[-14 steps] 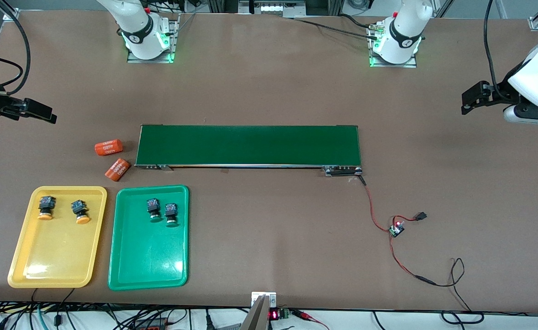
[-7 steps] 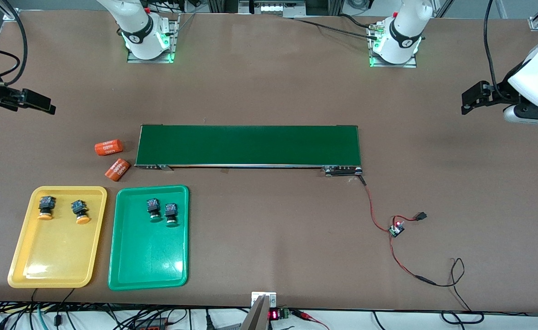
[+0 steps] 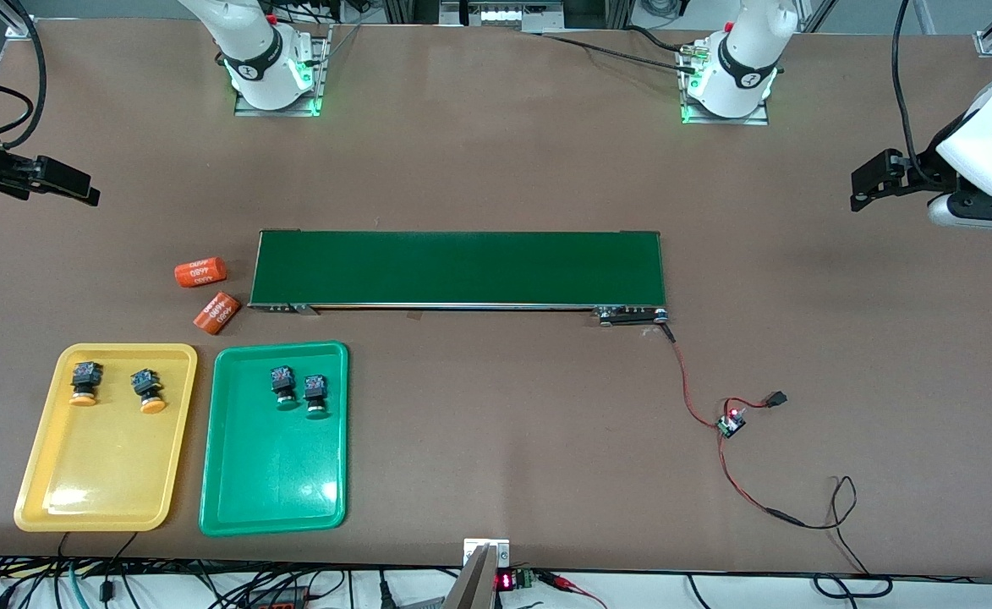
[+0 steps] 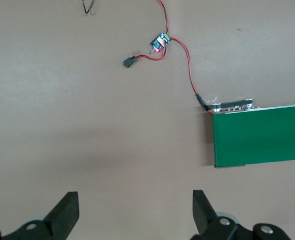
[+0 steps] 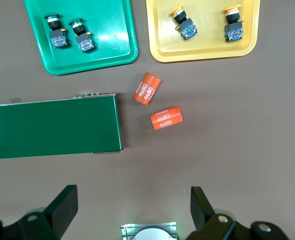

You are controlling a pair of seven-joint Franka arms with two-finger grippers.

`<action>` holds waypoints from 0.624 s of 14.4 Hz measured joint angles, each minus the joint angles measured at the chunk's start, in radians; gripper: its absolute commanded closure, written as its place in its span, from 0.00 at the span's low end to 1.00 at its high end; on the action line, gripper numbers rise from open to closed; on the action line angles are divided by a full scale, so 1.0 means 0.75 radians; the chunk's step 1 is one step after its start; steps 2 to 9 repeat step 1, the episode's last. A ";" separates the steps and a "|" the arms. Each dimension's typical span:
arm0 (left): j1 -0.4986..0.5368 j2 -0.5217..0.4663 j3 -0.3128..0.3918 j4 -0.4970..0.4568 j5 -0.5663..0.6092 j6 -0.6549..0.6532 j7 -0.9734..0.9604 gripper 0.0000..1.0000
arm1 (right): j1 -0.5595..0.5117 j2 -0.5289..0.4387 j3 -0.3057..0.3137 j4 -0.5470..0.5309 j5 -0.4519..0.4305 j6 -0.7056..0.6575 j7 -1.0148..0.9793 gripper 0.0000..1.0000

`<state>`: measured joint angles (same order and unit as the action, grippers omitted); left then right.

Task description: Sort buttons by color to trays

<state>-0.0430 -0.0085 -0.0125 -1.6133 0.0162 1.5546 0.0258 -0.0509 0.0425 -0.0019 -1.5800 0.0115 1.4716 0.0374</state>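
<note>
Two yellow-orange buttons, each a black body with a round cap, sit in my yellow tray. Two green-capped buttons sit close together in the green tray beside it. Both pairs lie in the part of their tray farther from the front camera, caps pointing toward it.

My right gripper hangs empty with fingers spread wide over bare table at the right arm's end. Its wrist view reads the white print on the two orange cylinders lying between the trays and the dark-green belt.

My left gripper, equally wide and empty, hangs over bare table at the left arm's end. Its wrist view shows the belt's end, the red wire and a small circuit board, but neither tray.
</note>
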 measured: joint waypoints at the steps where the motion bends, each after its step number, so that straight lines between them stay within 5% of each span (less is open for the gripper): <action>1: 0.000 0.000 0.000 0.000 0.000 0.000 0.000 0.00 | 0.000 0.000 0.000 0.000 0.000 0.000 0.000 0.00; 9: 0.000 0.000 0.000 0.000 0.000 0.000 0.000 0.00 | 0.000 0.000 0.000 0.000 0.000 0.000 0.000 0.00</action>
